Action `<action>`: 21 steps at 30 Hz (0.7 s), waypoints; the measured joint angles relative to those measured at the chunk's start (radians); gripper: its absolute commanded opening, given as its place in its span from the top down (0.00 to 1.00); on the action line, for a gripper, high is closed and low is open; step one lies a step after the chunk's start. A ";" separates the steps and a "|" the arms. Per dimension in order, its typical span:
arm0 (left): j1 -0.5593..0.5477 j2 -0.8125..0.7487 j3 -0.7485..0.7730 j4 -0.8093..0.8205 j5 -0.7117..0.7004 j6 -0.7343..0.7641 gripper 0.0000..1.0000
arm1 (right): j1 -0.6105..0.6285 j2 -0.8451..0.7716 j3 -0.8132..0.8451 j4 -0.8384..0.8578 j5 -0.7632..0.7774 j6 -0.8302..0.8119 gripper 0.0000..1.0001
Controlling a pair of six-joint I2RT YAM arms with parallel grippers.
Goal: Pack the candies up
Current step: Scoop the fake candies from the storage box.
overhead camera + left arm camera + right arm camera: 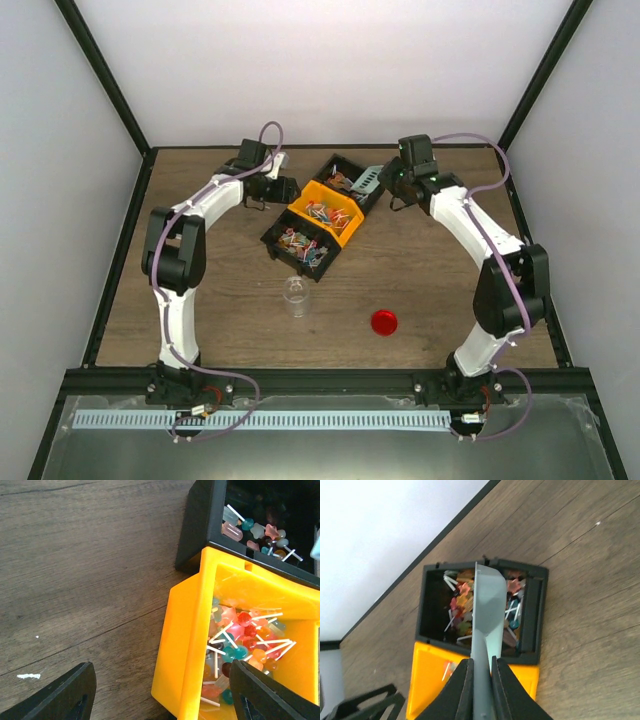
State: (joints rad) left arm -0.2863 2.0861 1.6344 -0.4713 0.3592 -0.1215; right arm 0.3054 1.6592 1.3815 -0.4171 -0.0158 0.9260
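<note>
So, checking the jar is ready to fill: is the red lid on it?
No, the lid lies flat on the table, apart from the open jar.

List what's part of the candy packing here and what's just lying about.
Job: small unwrapped mixed-colour candies; yellow plastic bin; far black plastic bin; near black plastic bin; teal-grey plastic scoop in the right gripper; clear plastic jar; red round lid, probably the jar's.
Lying about: grey slotted rail at the near edge; white specks on the wooden table.
</note>
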 measured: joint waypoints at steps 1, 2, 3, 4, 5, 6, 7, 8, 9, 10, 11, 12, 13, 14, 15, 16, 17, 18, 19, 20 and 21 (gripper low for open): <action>-0.001 0.000 0.000 0.002 -0.002 0.000 0.27 | 0.000 0.017 0.020 -0.012 0.019 0.000 0.99; -0.004 0.004 0.000 0.005 -0.008 0.000 0.27 | 0.000 0.031 0.033 -0.025 0.031 0.001 0.99; -0.007 0.006 0.000 0.007 -0.012 0.000 0.28 | 0.000 0.047 0.050 -0.044 0.046 0.000 0.99; -0.012 0.012 0.000 0.007 -0.017 0.000 0.28 | 0.000 0.062 0.063 -0.061 0.055 0.000 0.99; -0.018 0.018 0.000 0.009 -0.020 0.000 0.29 | 0.000 0.072 0.070 -0.069 0.061 0.000 0.99; -0.023 0.023 0.000 0.013 -0.022 0.001 0.30 | 0.001 0.078 0.073 -0.072 0.063 0.000 0.99; -0.026 0.029 0.000 0.015 -0.025 0.003 0.32 | 0.003 0.079 0.074 -0.073 0.064 0.000 0.99; -0.029 0.035 0.000 0.016 -0.027 0.004 0.34 | 0.005 0.079 0.074 -0.075 0.065 -0.001 0.99; -0.032 0.040 0.000 0.017 -0.030 0.008 0.37 | 0.005 0.079 0.078 -0.078 0.066 -0.001 0.99; -0.034 0.046 0.000 0.017 -0.033 0.012 0.39 | 0.006 0.079 0.079 -0.080 0.066 -0.001 0.99; -0.034 0.052 0.000 0.017 -0.034 0.016 0.40 | 0.006 0.079 0.080 -0.085 0.066 -0.001 0.99; -0.034 0.056 0.000 0.017 -0.034 0.017 0.42 | 0.006 0.080 0.081 -0.089 0.066 -0.001 0.99; -0.034 0.062 0.000 0.017 -0.034 0.021 0.43 | 0.006 0.081 0.085 -0.097 0.066 -0.001 0.99; -0.034 0.065 0.000 0.017 -0.033 0.022 0.44 | 0.007 0.082 0.089 -0.102 0.065 -0.001 0.99; -0.032 0.068 0.001 0.020 -0.027 0.022 0.45 | 0.009 0.083 0.096 -0.112 0.065 -0.001 0.99; -0.032 0.069 0.003 0.021 -0.023 0.023 0.45 | 0.011 0.083 0.101 -0.119 0.066 -0.001 0.99; -0.032 0.070 0.004 0.021 -0.021 0.023 0.46 | 0.013 0.083 0.105 -0.127 0.066 -0.002 0.99; -0.032 0.071 0.006 0.021 -0.018 0.023 0.47 | 0.016 0.083 0.109 -0.135 0.066 -0.001 0.99; -0.032 0.073 0.008 0.021 -0.015 0.023 0.49 | 0.018 0.083 0.109 -0.140 0.066 -0.001 0.99; -0.032 0.075 0.008 0.022 -0.013 0.023 0.51 | 0.020 0.083 0.109 -0.150 0.066 -0.001 0.99; -0.032 0.078 0.009 0.023 -0.006 0.023 0.52 | 0.021 0.083 0.109 -0.163 0.066 -0.001 0.99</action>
State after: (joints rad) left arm -0.3187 2.1639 1.6432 -0.4484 0.3531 -0.0990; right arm 0.3264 1.7424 1.4906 -0.5800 0.0502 0.9253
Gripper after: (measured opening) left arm 0.515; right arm 0.086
